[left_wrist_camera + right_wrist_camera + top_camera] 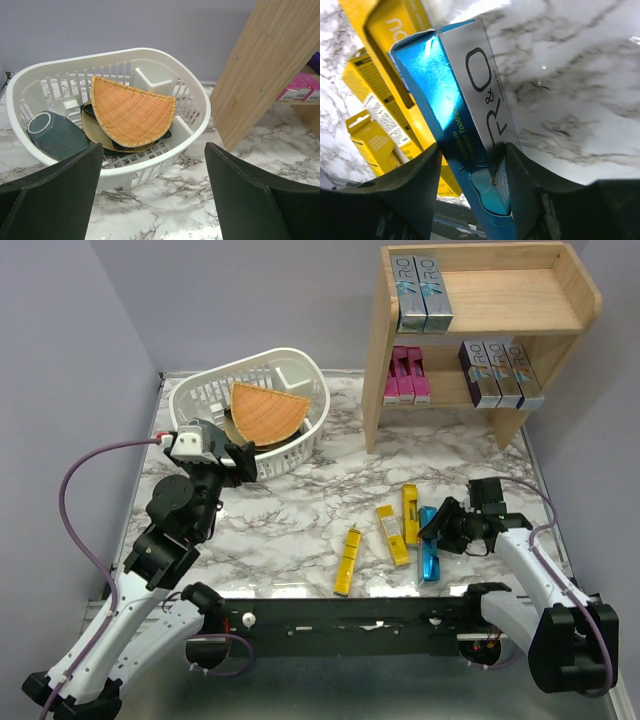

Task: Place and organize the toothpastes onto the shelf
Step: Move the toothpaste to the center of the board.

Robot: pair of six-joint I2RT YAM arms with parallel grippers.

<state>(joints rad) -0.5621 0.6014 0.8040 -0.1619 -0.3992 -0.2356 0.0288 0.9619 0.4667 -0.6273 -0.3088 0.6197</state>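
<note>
Nearest the overhead lens, the right gripper (437, 530) is reaching down onto a blue-silver carton (430, 558) lying on the marble table (300, 500) beside three yellow cartons (393, 535). The shelf (520, 300) at the far right is carrying stocked cartons (424, 295) standing in colour groups, so this one probably belongs with its blue-silver mates on the top tier. From the left wrist, the left gripper (154, 146) is hanging wide open and empty, facing the white basket (190, 85), parked away from the cartons. From the right wrist, both fingers (415, 185) are pressing the carton's long sides, clamping across its narrow width, likely for a square lift.
</note>
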